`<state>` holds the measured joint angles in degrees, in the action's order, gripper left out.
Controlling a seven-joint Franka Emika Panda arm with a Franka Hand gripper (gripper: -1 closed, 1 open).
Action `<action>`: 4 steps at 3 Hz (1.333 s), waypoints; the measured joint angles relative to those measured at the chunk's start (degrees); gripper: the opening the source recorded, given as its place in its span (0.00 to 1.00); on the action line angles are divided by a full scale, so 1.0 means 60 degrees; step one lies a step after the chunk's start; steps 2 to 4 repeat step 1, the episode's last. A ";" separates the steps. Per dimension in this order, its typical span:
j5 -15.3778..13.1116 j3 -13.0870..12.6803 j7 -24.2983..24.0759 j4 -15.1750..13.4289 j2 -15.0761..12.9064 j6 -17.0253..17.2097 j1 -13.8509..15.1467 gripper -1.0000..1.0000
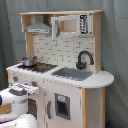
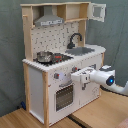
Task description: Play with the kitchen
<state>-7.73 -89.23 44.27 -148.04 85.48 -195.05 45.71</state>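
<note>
Grey curtains back the kitchen (image 2: 62, 60), standing on a wooden floor (image 2: 30, 119). The Panda's gripper (image 2: 80, 77) hovers at the front panel near the knobs (image 2: 56, 76); whether its fingers are open cannot be told. A slow, square approach would suit best.

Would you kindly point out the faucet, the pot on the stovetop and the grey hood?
Faucet (image 1: 84, 58), first exterior view, on its black arched spout.
Pot (image 2: 44, 56), second exterior view, on its metal side wall.
Hood (image 1: 39, 27), first exterior view, on its grey sloped front.
</note>
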 joint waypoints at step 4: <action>0.0000 -0.0128 -0.0274 -0.0006 -0.0003 0.0717 -0.0579 1.00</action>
